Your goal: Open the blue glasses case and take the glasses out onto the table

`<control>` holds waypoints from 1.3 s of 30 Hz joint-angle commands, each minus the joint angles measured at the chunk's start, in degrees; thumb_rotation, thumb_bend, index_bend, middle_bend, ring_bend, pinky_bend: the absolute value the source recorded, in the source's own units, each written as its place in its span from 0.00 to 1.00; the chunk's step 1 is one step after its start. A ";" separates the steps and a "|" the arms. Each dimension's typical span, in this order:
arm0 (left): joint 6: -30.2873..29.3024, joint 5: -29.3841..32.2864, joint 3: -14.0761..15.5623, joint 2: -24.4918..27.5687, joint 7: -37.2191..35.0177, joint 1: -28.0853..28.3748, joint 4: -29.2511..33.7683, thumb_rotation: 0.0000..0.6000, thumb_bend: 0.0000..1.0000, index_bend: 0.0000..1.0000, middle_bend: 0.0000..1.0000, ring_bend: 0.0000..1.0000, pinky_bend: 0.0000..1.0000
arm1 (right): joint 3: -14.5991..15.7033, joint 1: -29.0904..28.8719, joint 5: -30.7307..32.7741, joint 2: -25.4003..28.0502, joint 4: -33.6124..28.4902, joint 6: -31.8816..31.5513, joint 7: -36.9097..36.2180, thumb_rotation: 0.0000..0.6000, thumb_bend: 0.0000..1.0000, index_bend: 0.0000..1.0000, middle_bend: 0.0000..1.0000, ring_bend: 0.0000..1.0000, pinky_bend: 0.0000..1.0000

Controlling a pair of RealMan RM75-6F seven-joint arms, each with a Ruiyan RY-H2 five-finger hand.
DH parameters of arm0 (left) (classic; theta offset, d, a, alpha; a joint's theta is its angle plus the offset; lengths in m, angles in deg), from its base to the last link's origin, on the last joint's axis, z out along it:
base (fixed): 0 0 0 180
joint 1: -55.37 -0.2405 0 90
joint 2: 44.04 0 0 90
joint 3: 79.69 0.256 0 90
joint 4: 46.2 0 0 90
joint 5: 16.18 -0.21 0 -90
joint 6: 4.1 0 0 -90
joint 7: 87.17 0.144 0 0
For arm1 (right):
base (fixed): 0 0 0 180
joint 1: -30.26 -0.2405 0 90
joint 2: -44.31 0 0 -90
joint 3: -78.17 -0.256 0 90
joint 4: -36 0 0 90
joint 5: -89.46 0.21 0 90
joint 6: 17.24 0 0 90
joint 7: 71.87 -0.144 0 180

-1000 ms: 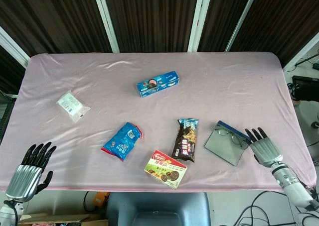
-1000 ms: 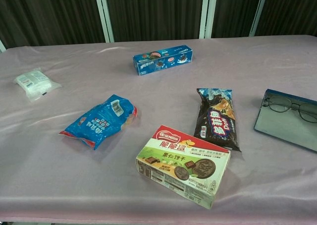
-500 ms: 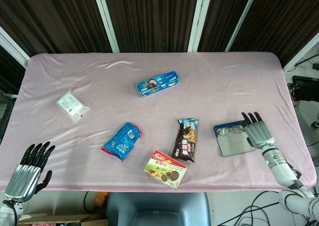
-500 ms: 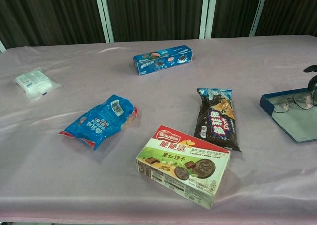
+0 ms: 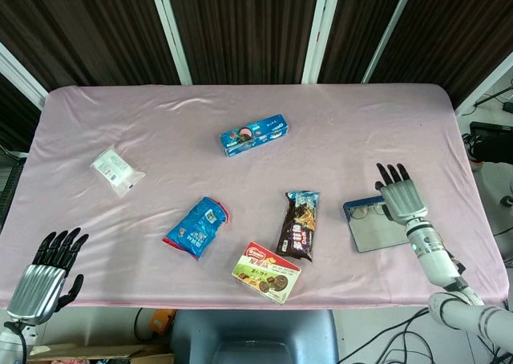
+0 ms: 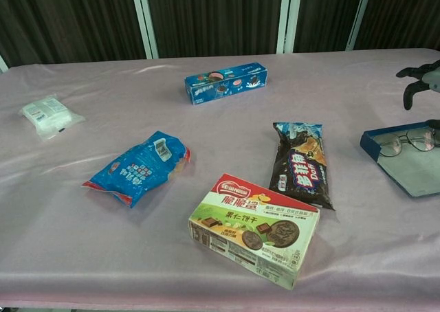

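- Since half a second ago the right robot hand has moved up and away from the edge of the tabletop, toward the far side, and the blue glasses case has stayed where it was.
- One second ago the case lay closer to the near edge and was turned another way.
- The blue glasses case lies open and flat, with a blue rim and a pale grey inside.
- The glasses rest inside the case at its far end. They have thin dark frames and clear lenses.
- The case sits on the right part of the tabletop, just to the right of the dark snack bag.
- The right robot hand is over the far right corner of the case. Its dark fingers are spread and it holds nothing. In the chest view only its fingertips show, above the case and not touching it.
- The left robot hand is at the near left edge, well apart from the case. Its fingers are spread too and it holds nothing.
- A pink cloth covers the tabletop.
- Also on it are a blue cookie box, a blue snack bag, a green and red biscuit box and a small white packet.
- Behind the tabletop is a dark wall with white strips.
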 commanded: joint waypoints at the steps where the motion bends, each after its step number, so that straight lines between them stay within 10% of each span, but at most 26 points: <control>1: -0.06 0.17 -0.09 0.06 -0.06 -0.03 0.00 1.00 0.44 0.00 0.00 0.00 0.00 | -0.49 -1.24 1.60 -2.25 2.35 1.56 1.58 1.00 0.53 0.48 0.00 0.00 0.00; 39: -0.37 -0.09 -0.15 -0.13 -0.04 0.00 -0.32 1.00 0.45 0.00 0.00 0.00 0.00 | 0.19 -2.56 3.34 -5.99 8.21 4.87 1.66 1.00 0.55 0.59 0.00 0.00 0.00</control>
